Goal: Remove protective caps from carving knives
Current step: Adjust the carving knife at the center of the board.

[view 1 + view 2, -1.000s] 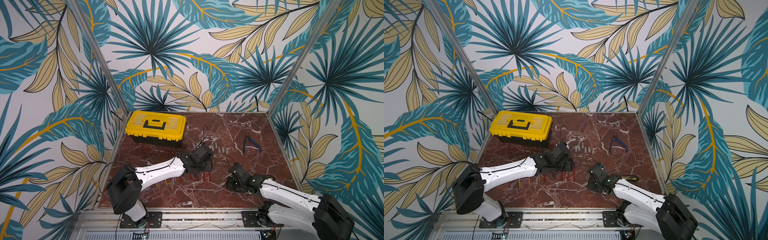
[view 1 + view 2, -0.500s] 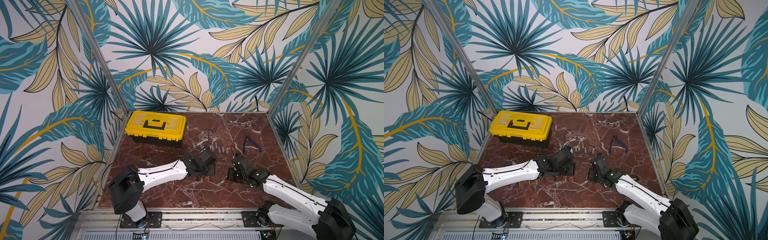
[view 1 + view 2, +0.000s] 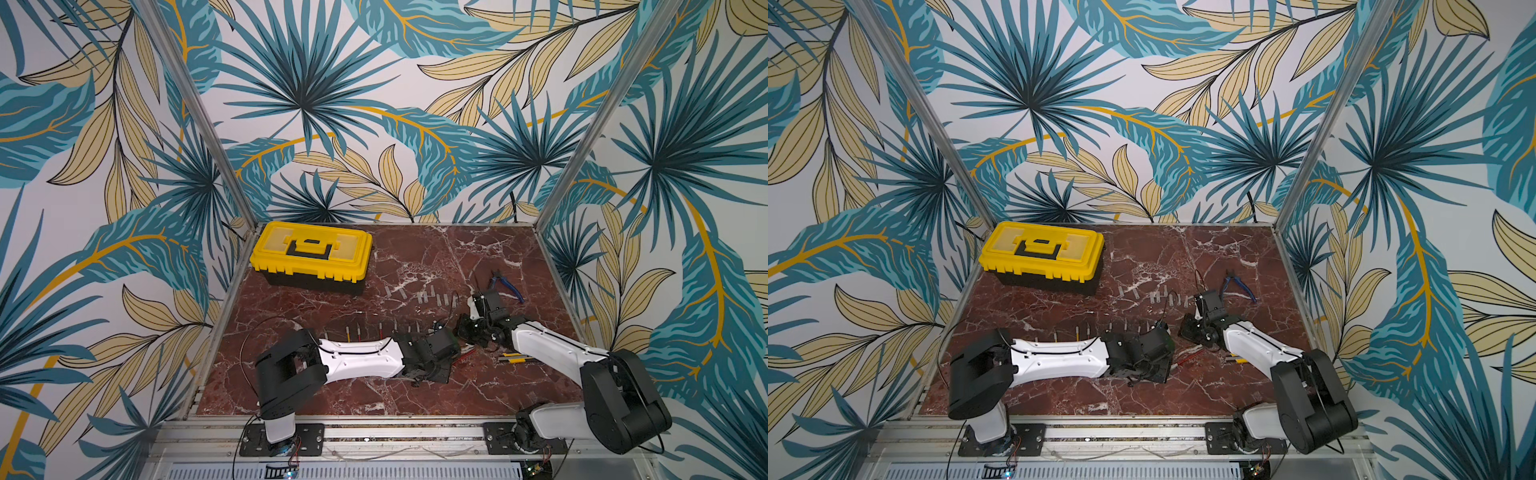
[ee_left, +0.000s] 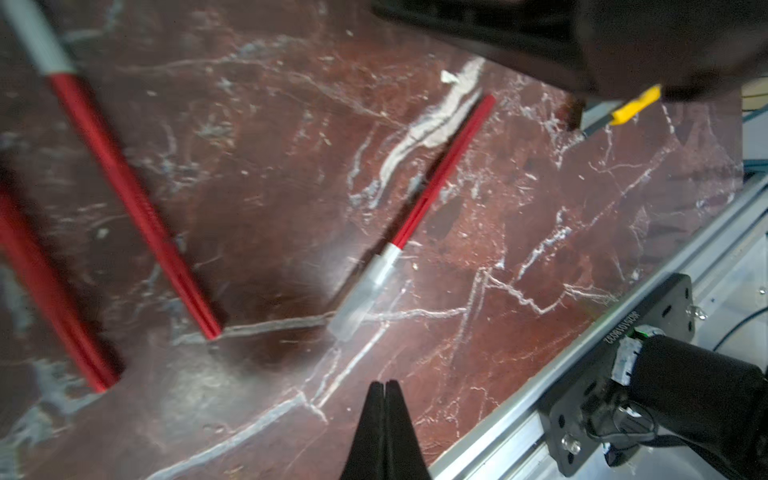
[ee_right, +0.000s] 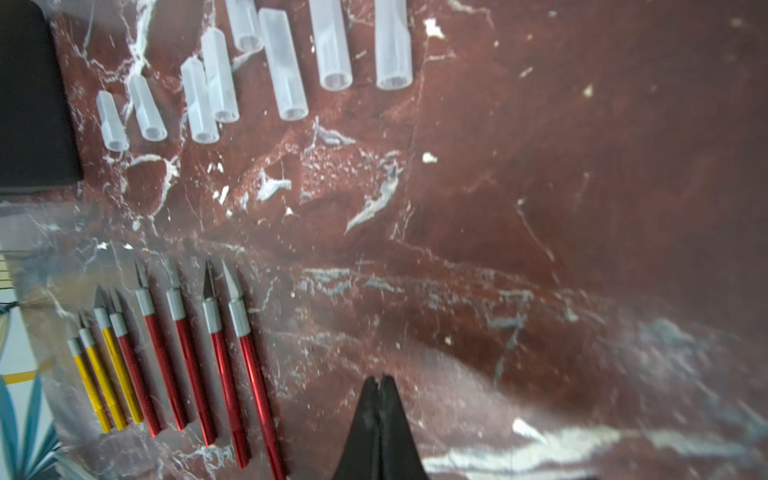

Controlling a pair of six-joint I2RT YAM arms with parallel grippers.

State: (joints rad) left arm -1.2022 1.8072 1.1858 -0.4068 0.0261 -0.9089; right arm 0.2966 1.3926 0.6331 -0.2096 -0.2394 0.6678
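Several uncapped carving knives [image 5: 187,353], yellow- and red-handled, lie side by side; in both top views my left arm [image 3: 365,357] covers most of the row [image 3: 1084,332]. Another red knife [image 4: 440,174] still wears a translucent protective cap [image 4: 361,297]. It lies slanted between the arms [image 3: 465,356]. My left gripper [image 4: 384,384] is shut and empty, a short way off that cap. Several loose protective caps [image 5: 286,66] lie in a row farther back [image 3: 424,297]. My right gripper [image 5: 383,378] is shut and empty, hovering right of the knives.
A yellow toolbox [image 3: 311,257] stands at the back left. Blue-handled pliers [image 3: 505,286] lie at the back right, beyond the right wrist [image 3: 484,303]. A yellow-and-black utility knife [image 3: 517,359] lies by the right arm. The metal rail [image 4: 623,353] runs along the table's front edge.
My left wrist has come forward and to the right, low over the knife row. My right wrist has moved back toward the row of caps.
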